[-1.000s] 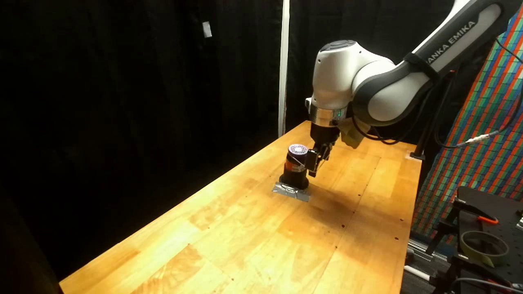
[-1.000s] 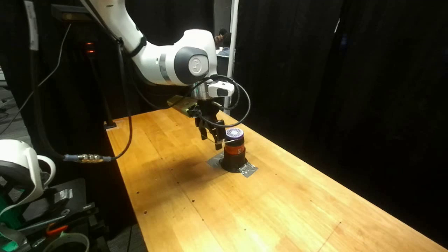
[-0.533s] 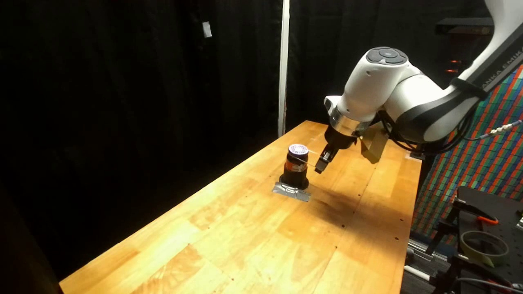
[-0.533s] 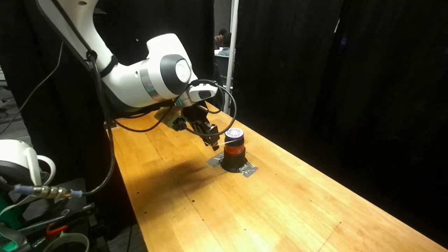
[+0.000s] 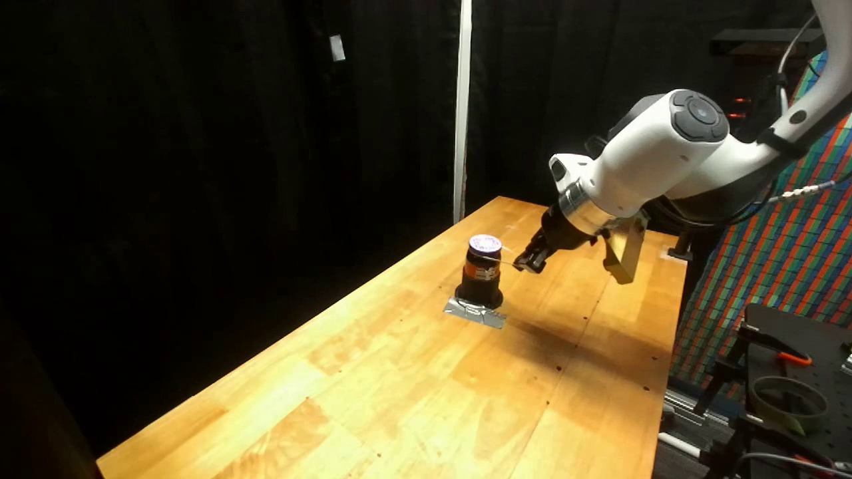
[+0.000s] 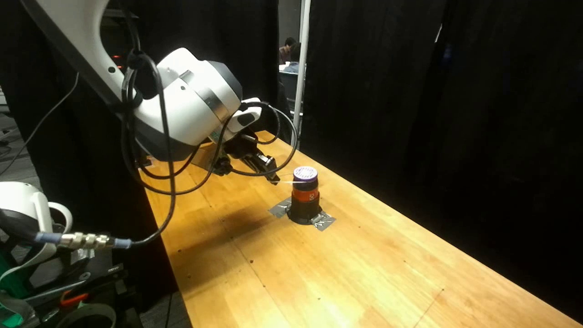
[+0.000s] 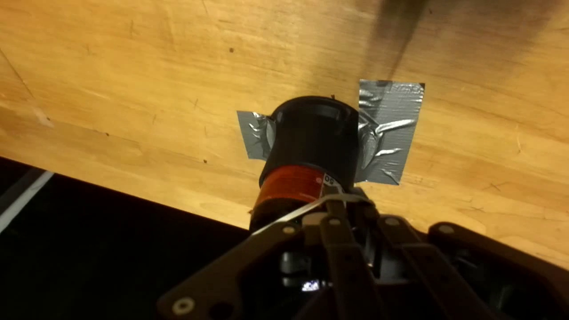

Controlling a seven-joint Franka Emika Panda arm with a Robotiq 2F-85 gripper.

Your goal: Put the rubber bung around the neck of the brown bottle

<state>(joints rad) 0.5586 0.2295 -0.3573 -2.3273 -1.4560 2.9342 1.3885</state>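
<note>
Black curtains (image 5: 233,166) hang behind the wooden bench (image 5: 399,399). On it the brown bottle (image 6: 305,195) stands upright in a black holder (image 6: 304,211), with silver tape (image 7: 393,138) on two sides of its foot. The fingers (image 5: 532,261) are drawn together near the bottle, not touching it; a pale band (image 7: 311,205) stretches from their tips across the neck, just under the cap (image 6: 305,173).

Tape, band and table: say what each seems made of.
Tape: likely cloth-backed duct tape, silver and shiny; fine ribs and creases show. Band: probably rubber, pale, finish unclear; it looks stretched taut. Table: wood, apparently varnished; grain, seams and sheen show.
</note>
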